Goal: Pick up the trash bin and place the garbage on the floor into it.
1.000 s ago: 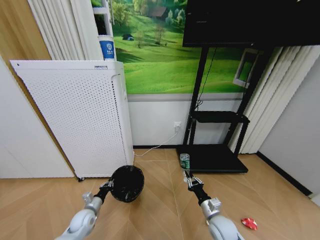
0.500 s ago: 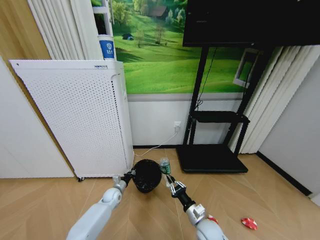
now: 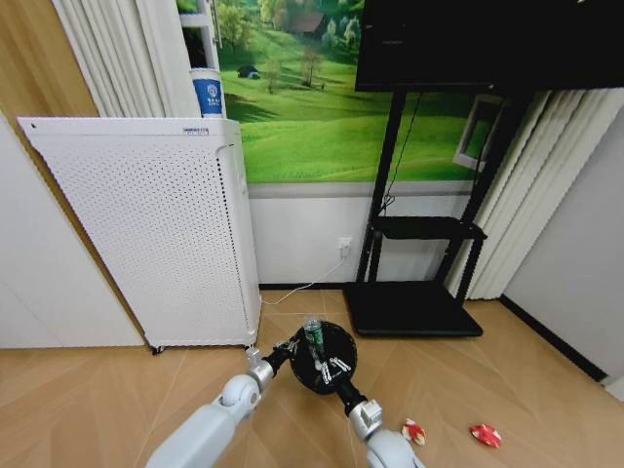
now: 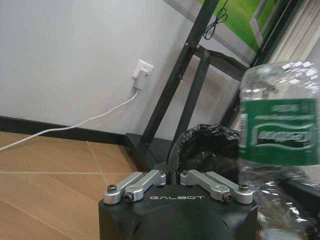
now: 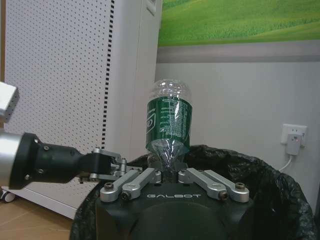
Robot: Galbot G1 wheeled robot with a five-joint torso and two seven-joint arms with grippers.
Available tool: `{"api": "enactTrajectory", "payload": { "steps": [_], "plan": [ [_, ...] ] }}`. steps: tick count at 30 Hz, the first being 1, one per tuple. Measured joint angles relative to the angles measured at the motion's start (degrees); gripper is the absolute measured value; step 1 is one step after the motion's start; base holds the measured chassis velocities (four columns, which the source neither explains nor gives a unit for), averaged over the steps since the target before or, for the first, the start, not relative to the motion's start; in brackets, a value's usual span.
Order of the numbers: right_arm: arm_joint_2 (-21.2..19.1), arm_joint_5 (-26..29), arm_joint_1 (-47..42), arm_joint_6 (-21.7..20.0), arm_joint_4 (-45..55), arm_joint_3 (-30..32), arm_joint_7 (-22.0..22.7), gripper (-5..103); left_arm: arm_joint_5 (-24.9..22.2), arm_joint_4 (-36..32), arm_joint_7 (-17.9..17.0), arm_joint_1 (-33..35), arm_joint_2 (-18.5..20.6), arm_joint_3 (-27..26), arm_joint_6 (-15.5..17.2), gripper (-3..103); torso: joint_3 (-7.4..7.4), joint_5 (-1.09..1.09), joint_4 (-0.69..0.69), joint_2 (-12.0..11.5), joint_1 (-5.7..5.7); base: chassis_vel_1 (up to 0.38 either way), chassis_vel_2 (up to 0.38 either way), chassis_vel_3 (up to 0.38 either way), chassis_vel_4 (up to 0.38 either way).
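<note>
Clear green-labelled plastic bottle (image 5: 168,121), light and crushable, pinched at its narrow end by right gripper (image 5: 169,176); black mesh bin (image 3: 323,356) rim clamped by left gripper (image 3: 284,348).

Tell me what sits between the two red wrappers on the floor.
Bare wood floor, in the head view: nothing lies between the nearer wrapper and the farther wrapper.

Room: herringbone wood floor (image 3: 117,390), light tan. White perforated appliance (image 3: 156,234) stands left, against a wood-panelled wall. Green meadow mural (image 3: 302,107) above a white lower wall with outlet (image 3: 345,243) and trailing white cable. Black TV stand (image 3: 419,283) right; pale curtains (image 3: 556,185) beside it.
</note>
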Motion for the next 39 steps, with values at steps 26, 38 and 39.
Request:
{"api": "enactTrajectory", "payload": {
  "steps": [26,38,39],
  "plan": [
    [-2.1,0.6,-7.1,-1.2,7.5,13.4,4.6,99,0.4,1.1,-1.5,3.1,0.6,-8.4,-1.2,6,0.00,-0.01,0.01,0.0,0.00,0.000,0.000,0.000,0.000],
    [-0.4,-6.3,-7.6,5.0,-11.5,16.9,8.7,100,1.0,-2.6,-1.8,8.5,2.4,-14.5,-1.3,6,0.00,0.01,0.00,0.0,0.00,0.000,0.000,0.000,0.000],
    [-0.4,-6.4,-7.5,5.3,-13.5,16.8,8.5,100,1.0,-3.2,-1.8,8.9,2.7,-14.9,-1.3,6,0.00,0.02,-0.01,0.0,0.00,0.000,0.000,0.000,0.000]
  ]
}}
